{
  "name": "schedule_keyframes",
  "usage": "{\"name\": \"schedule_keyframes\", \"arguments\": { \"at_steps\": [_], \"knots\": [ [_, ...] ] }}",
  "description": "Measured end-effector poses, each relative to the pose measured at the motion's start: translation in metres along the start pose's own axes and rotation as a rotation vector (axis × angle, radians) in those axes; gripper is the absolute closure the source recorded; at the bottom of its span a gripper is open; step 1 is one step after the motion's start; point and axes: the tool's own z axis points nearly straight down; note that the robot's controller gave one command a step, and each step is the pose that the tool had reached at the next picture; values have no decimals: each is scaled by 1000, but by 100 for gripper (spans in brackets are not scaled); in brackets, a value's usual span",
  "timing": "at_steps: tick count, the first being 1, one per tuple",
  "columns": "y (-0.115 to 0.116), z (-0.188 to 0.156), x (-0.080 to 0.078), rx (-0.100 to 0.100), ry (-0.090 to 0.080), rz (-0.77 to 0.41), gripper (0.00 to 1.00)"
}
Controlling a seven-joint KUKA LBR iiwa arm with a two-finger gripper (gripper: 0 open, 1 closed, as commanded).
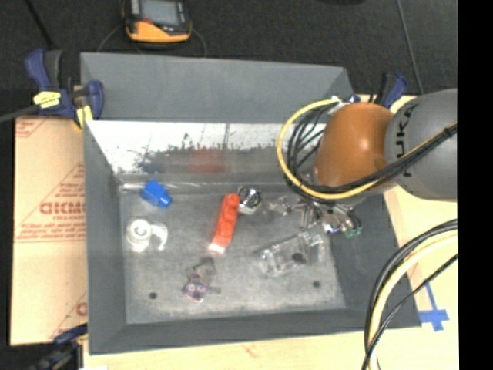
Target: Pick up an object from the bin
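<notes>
Metalwork of the gripper (323, 220) shows low over the right part of the bin (231, 91), under the arm's orange cover (350, 145) and its loops of yellow and black cable. Whether the claw is wide or narrow cannot be told, since the cover and cables hide most of it, and nothing can be seen held in it.

Nearest to it is a clear plastic piece (291, 254), lying on the grey floor just toward the near wall from the gripper and a little to its left. I cannot tell whether the two touch. To the gripper's left, near the far wall, sits a small shiny metal piece (248, 199).

Just beside that metal piece lies a long orange-red block (223, 223), slanted, with its pale end pointing toward the near wall. Farther toward the near wall, left of the clear piece, is a small purple and grey thing (199, 284).

Well apart, on the left side of the floor, rest a small blue block (156, 193) and, nearer the front, a white roundish thing (145, 233).
</notes>
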Motion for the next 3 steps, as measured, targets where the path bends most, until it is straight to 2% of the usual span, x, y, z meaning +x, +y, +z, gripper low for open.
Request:
{"name": "schedule_keyframes", "arguments": {
  "at_steps": [1,2,3],
  "knots": [
    [0,2,10,-1,8,-110,0],
    [-7,33,18,-2,12,-210,0],
    [-8,32,17,-1,11,-208,0]
  ]
}}
